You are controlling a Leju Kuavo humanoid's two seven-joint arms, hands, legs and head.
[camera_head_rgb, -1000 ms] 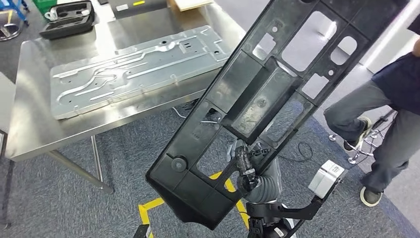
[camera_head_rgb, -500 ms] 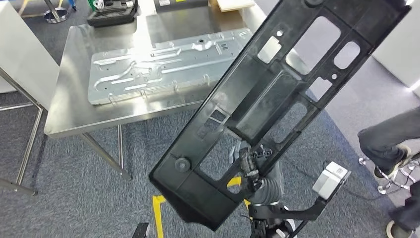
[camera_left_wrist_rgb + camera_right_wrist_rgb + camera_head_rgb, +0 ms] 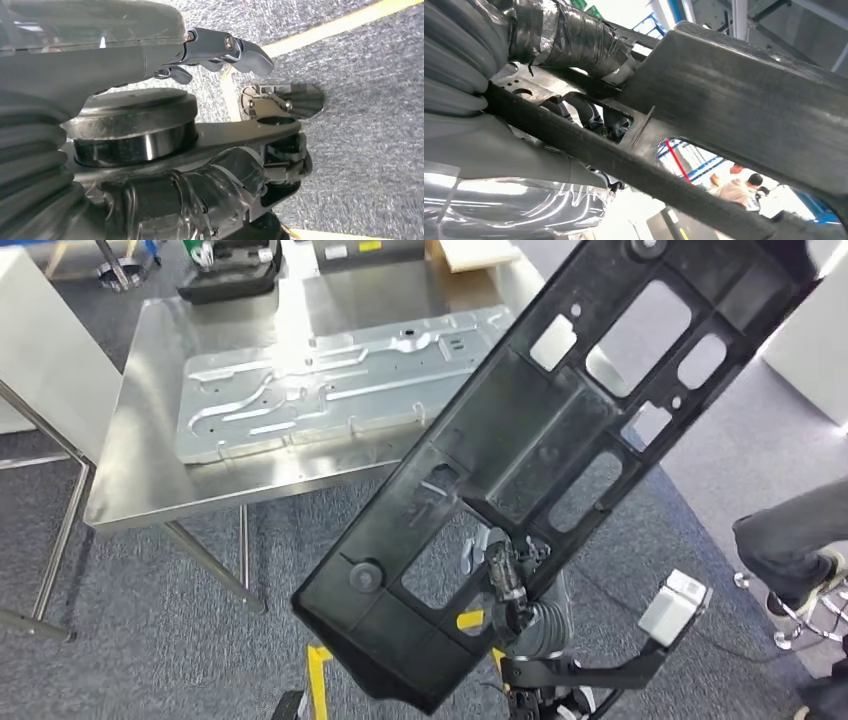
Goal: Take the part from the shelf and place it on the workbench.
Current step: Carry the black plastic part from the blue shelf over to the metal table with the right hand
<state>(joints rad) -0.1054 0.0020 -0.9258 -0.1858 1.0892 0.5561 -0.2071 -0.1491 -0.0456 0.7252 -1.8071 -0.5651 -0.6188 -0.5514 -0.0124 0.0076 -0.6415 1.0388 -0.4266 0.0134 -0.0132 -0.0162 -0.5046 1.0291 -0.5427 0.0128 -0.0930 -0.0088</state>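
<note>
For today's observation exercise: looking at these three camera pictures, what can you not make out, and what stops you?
- Head view: the far end of the black part is cut off by the top edge.
- Head view: the part covers most of the right hand gripping it.
- Head view: the part hides a corner of the workbench.
- Left wrist view: whether the left hand is open is unclear.

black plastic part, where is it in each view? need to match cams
Head view: black plastic part runs diagonally from lower centre to upper right, above the floor.
Left wrist view: not in it.
Right wrist view: the part spans the frame, close up.
Shared landmark: right hand gripping the part, its fingers showing through a cutout.
</note>
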